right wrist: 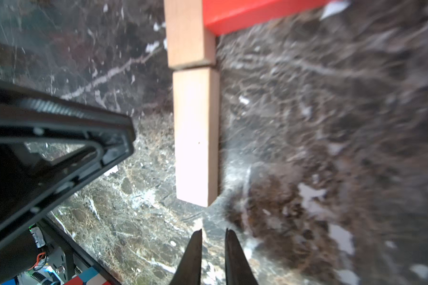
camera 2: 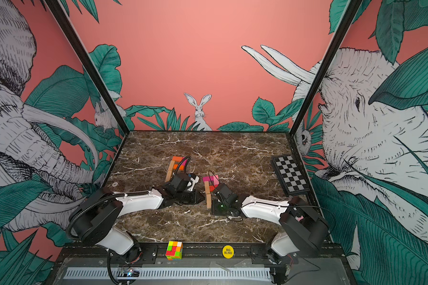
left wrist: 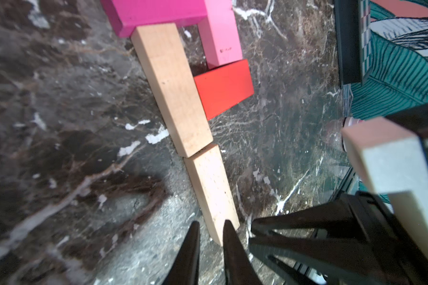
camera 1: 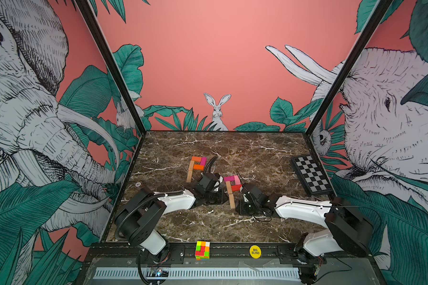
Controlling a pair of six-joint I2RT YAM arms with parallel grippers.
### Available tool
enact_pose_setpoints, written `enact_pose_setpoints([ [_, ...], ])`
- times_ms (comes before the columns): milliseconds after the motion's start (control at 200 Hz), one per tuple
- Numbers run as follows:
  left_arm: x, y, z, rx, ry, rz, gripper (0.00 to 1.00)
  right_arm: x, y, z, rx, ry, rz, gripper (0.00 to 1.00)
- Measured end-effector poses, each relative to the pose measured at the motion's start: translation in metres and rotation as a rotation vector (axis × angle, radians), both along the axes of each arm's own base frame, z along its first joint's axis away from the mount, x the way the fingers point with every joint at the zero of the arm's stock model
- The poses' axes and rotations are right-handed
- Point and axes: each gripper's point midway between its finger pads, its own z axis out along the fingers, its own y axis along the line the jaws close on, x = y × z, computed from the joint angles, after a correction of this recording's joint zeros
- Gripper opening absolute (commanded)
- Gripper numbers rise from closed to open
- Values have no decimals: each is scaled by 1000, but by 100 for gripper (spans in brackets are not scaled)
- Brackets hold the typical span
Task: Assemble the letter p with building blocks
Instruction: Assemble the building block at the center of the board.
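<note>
Left gripper (left wrist: 211,223) and right gripper (right wrist: 214,230) are both pinched nearly closed, empty. Lower tan block (left wrist: 211,187) sits right at their tips, slightly kinked. I'd nudge it gently sideways to straighten the stem.

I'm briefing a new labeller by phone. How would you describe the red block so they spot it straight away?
On the marble table lie two block letters; find the nearer letter. The red block closes the bottom of its loop, touching the pink block and the upper tan block. It alone is red among magenta, pink and tan.
</note>
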Motion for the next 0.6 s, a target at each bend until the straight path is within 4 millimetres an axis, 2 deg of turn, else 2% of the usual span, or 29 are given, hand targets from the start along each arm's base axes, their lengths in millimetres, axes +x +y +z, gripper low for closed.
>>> enact_pose_setpoints([
  [75,-1,1,-2,5,5,0,8,5,-6,-1,-15,1,-13,14],
  [120,-2,2,-4,9,10,1,0,9,-8,-1,-23,3,-21,13],
  [320,-5,5,-12,24,29,1,0,25,-4,-1,-33,-1,-27,11],
  [600,-8,3,-27,32,64,-12,0,36,9,-6,-33,5,-7,10],
])
